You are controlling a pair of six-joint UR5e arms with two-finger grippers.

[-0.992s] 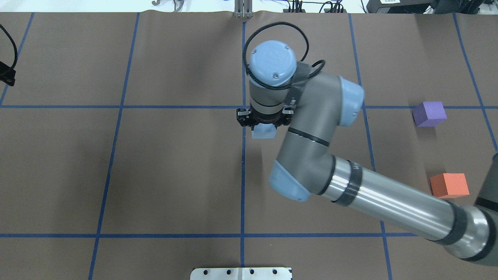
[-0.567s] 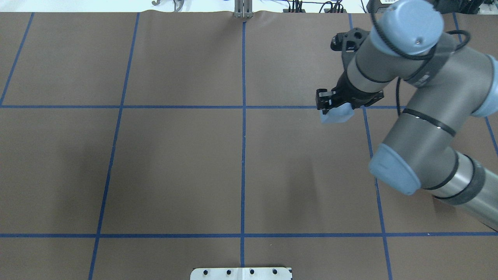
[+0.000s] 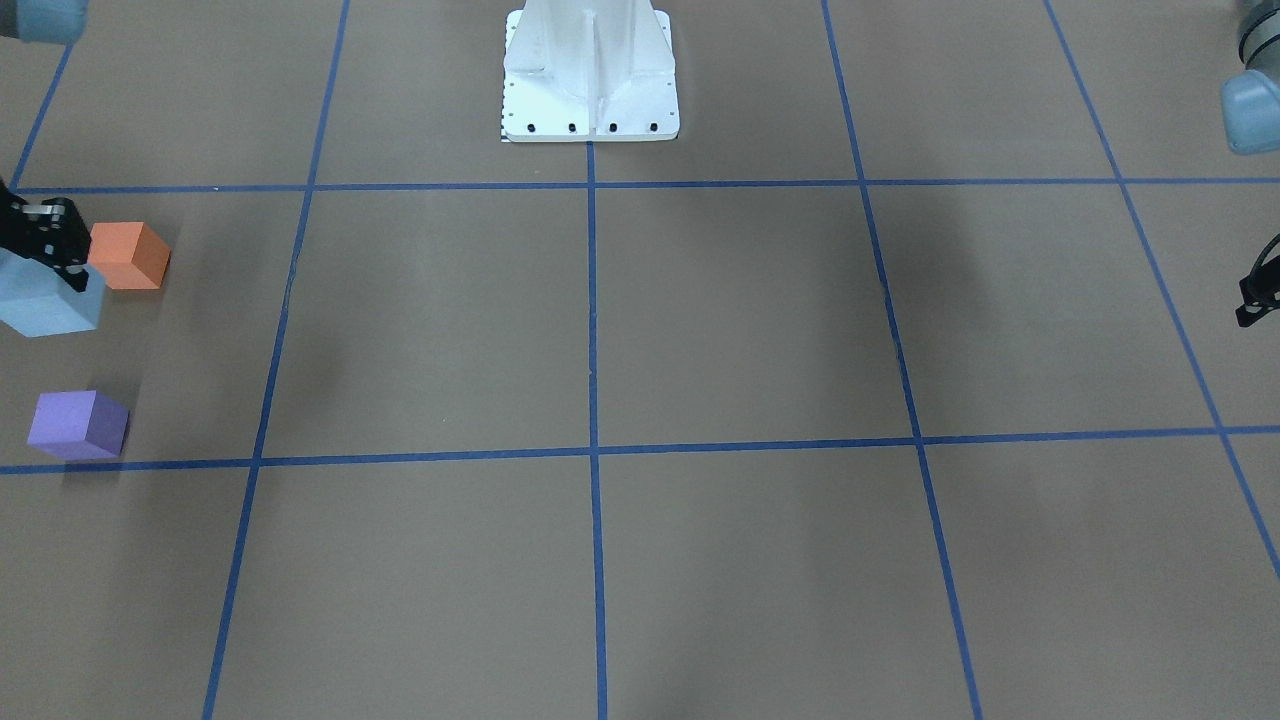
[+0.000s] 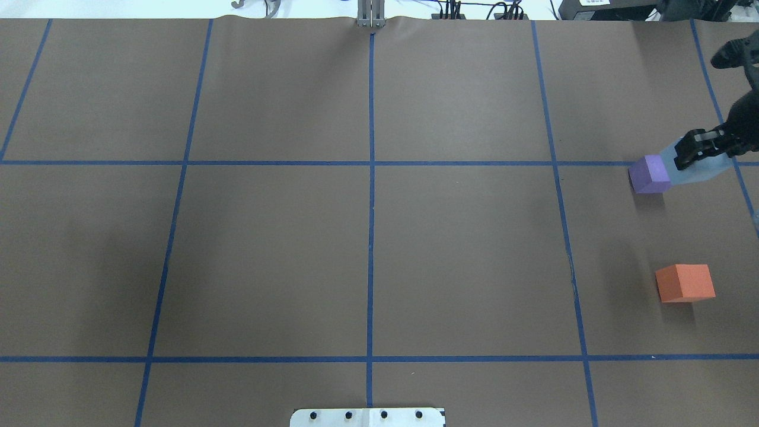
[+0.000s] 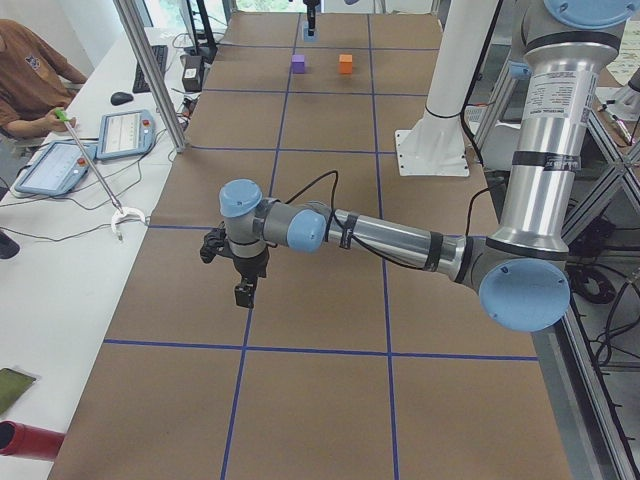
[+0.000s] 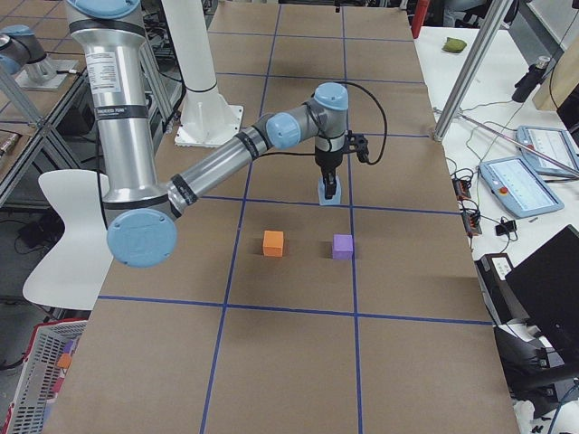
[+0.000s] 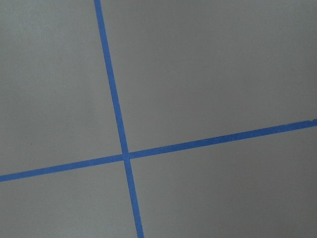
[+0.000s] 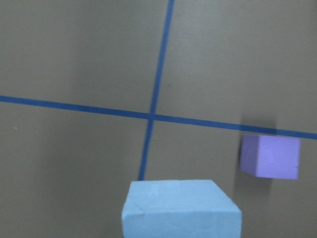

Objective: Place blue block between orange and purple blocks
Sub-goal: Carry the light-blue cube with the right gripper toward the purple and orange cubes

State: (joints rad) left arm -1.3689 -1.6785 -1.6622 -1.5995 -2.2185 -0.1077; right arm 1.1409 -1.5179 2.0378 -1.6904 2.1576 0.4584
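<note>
comparing the overhead pictures, you will note that the right gripper (image 4: 694, 155) has travelled from the middle of the frame, through the upper right, to the right edge within a second. its jaws are pinched on the blue block (image 4: 702, 173), which hangs under them and, in this view, overlaps the right side of the purple block (image 4: 649, 174). the orange block (image 4: 685, 283) sits in the lower right of the frame, well apart from both. neither resting block appears to have shifted.

finding: the carry is nearly over, but the placing is not done. in the front-facing view the blue block shows at the left edge, just below the orange block and above the purple one. it appears to be held clear of the table (image 4: 415, 237), so the views disagree on where it stands over the surface. the right wrist view has the purple block to the right of the held block and a little higher in the frame, with no orange block in sight.

judgement: the block has yet to be lined up over the gap and lowered. mind the purple block on the descent, as it looks the nearer of the two.

the left gripper (image 5: 243, 270) hangs over a tape crossing (image 7: 125, 156), far from the work. you cannot tell from these pictures whether its jaws are spread or closed.
</note>
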